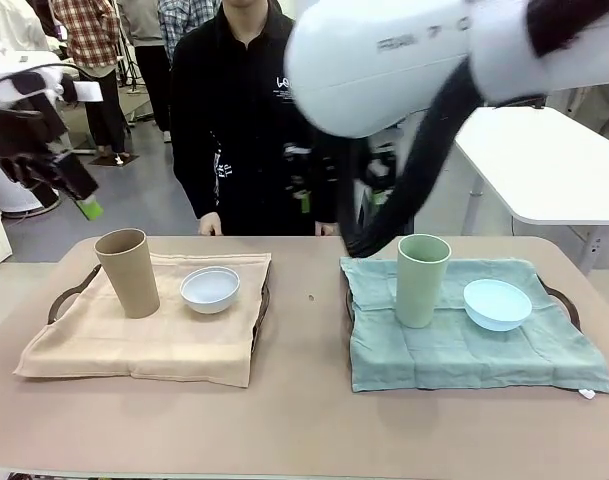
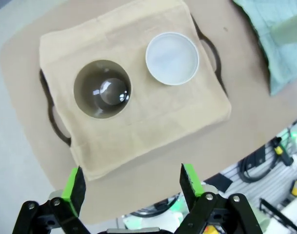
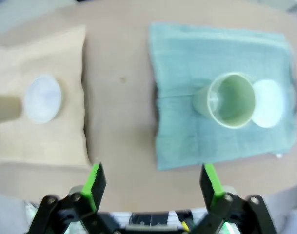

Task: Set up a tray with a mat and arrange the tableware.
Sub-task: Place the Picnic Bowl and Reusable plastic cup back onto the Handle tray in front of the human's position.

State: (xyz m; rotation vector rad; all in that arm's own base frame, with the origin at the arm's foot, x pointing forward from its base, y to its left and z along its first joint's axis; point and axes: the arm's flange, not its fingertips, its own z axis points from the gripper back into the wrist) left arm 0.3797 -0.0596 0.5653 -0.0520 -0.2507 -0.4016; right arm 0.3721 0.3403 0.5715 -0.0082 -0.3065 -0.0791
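Note:
On the left tray (image 1: 64, 296) lies a tan mat (image 1: 134, 345) carrying the upright tan tumbler (image 1: 127, 272) and the white bowl (image 1: 210, 289). A green mat (image 1: 454, 350) covers the right tray (image 1: 566, 300), where the pale green tumbler (image 1: 422, 280) and the light blue bowl (image 1: 497, 304) stand. My left gripper (image 2: 132, 183) hangs open high above the tan tumbler (image 2: 102, 89) and white bowl (image 2: 172, 58), holding nothing. Equally high, my right gripper (image 3: 153, 183) is open and empty, to the left of the green tumbler (image 3: 231, 100) and blue bowl (image 3: 270, 109).
A person in black (image 1: 244, 120) stands at the table's far edge, hands near it. My right arm (image 1: 404, 60) looms close to the camera at the top. Bare tabletop (image 1: 304, 330) separates the two trays. A white table (image 1: 554, 160) stands behind on the right.

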